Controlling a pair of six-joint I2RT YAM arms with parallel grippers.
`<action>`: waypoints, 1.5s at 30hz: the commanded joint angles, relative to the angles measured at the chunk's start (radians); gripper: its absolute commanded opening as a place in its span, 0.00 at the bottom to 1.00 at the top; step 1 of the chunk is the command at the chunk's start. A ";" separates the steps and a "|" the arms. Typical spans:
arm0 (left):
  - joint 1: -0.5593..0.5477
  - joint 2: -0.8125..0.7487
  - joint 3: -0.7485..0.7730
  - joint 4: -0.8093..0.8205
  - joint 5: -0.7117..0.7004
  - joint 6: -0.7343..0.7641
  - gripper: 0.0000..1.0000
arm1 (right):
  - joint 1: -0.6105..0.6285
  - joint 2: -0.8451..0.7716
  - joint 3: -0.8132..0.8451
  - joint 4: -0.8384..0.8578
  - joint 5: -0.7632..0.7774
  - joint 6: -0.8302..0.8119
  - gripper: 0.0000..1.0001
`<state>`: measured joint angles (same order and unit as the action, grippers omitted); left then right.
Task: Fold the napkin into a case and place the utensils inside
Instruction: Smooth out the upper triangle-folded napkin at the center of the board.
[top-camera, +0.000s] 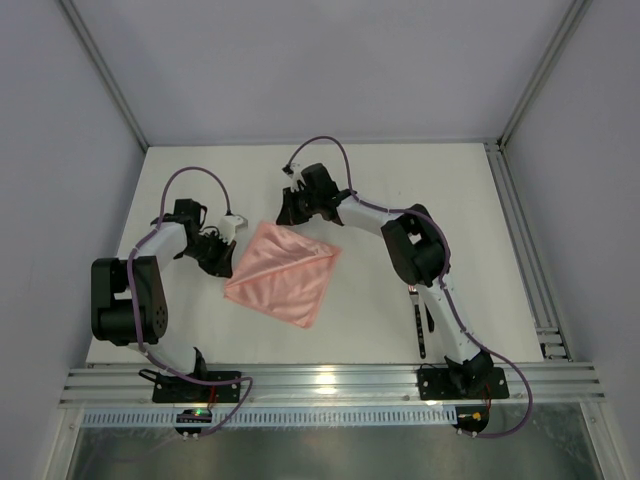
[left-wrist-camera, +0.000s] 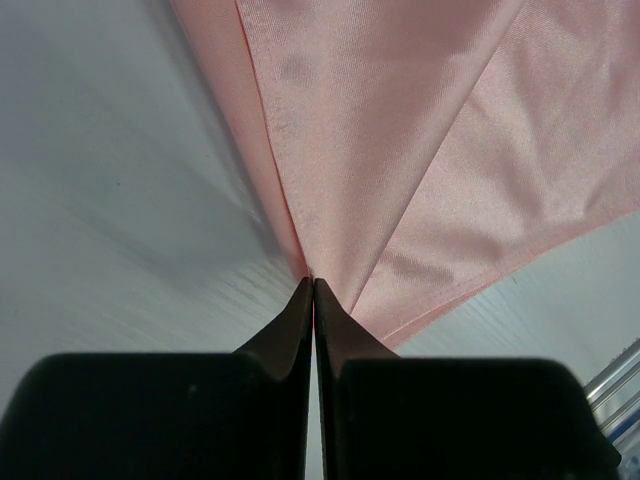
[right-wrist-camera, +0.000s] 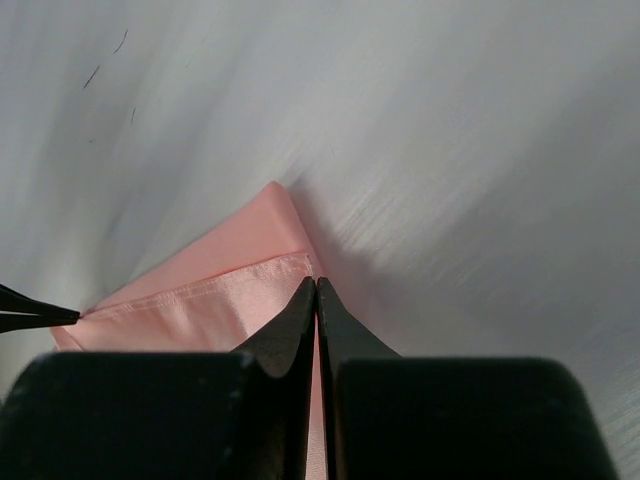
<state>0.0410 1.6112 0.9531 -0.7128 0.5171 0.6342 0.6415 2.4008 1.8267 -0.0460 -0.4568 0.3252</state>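
Napkin (top-camera: 285, 275), folded, on white surface (top-camera: 400, 180); left end effector (left-wrist-camera: 314, 285) and right end effector (right-wrist-camera: 316, 285) each closed on 1 corner. Dark utensils (top-camera: 419, 330) lie well apart, beside right arm (top-camera: 445, 300).

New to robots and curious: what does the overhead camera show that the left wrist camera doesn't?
Only overhead: the whole folded napkin, the right gripper at its far edge, and dark utensils beside the right arm. Only left wrist: up close, the left gripper shut on the napkin, creases fanning out. Both: the napkin on the white table.
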 joint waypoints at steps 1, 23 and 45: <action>0.002 -0.010 -0.002 -0.008 0.026 0.010 0.00 | 0.001 -0.042 0.036 0.024 -0.019 0.005 0.04; -0.104 0.328 0.430 0.141 -0.081 -0.357 0.22 | 0.032 -0.039 0.025 0.152 -0.114 0.021 0.04; -0.133 0.440 0.486 0.204 -0.035 -0.378 0.00 | 0.033 0.083 0.106 0.166 -0.118 0.153 0.04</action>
<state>-0.0853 2.0228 1.3907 -0.5373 0.4580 0.2604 0.6704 2.4676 1.8767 0.0975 -0.5694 0.4454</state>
